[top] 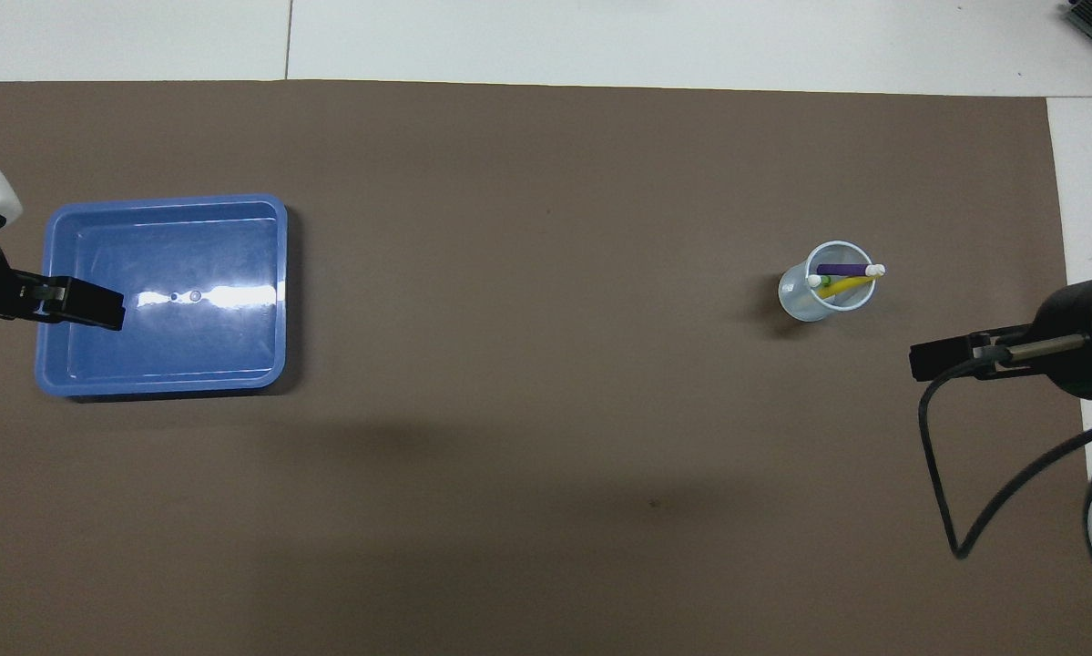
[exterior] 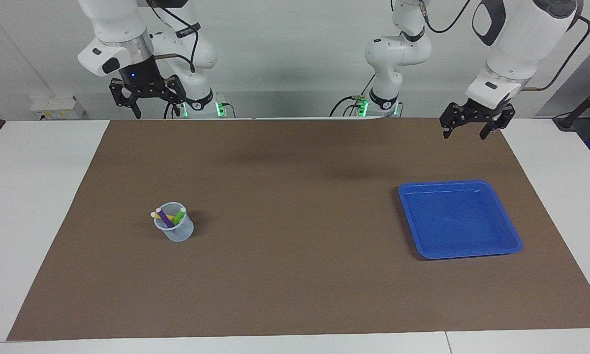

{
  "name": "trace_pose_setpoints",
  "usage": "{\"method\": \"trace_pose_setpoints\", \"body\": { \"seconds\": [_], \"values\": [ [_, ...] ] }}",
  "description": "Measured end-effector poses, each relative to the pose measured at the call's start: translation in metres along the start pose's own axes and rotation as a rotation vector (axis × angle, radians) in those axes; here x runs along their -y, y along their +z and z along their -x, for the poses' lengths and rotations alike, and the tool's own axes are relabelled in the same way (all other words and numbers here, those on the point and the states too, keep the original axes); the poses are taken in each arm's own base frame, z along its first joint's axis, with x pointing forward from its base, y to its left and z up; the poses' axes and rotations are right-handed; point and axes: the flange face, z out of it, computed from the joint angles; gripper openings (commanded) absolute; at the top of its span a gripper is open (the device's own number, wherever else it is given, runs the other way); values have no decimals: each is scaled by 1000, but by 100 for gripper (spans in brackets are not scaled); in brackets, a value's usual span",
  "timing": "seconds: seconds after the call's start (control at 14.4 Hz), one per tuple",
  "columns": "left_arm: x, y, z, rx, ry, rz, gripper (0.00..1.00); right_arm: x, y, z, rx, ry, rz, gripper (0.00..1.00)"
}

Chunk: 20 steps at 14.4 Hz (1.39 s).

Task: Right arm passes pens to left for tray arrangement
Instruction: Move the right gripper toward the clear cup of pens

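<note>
Starting out: nothing passed yet. Three pens (exterior: 169, 217), one purple, one green, one yellow, all stand in one clear cup (exterior: 174, 228), well apart from the right fingers (exterior: 147, 102), which are spread and empty. One blue tray (exterior: 459, 248) sits bare below the left fingers (exterior: 477, 127), also spread, empty.

Only two things stand on the brown mat (exterior: 295, 275): a clear cup (exterior: 175, 229) with three pens (exterior: 169, 217) sticking up, toward the right arm's end, and a blue tray (exterior: 459, 219) toward the left arm's end. They sit well apart, with open mat between them. Both grippers hang high, the left one over the tray.
</note>
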Motion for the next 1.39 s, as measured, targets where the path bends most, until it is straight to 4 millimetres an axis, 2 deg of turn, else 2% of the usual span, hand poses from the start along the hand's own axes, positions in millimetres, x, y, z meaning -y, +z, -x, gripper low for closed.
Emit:
{"method": "trace_pose_setpoints", "body": {
  "seconds": [1.18,1.39],
  "values": [
    [2,0,0,0,-3,0,100,0,1,4,10,3,3,100],
    [2,1,1,3,-3,0,100,-7,2,3,5,-24,1,100]
  ]
}}
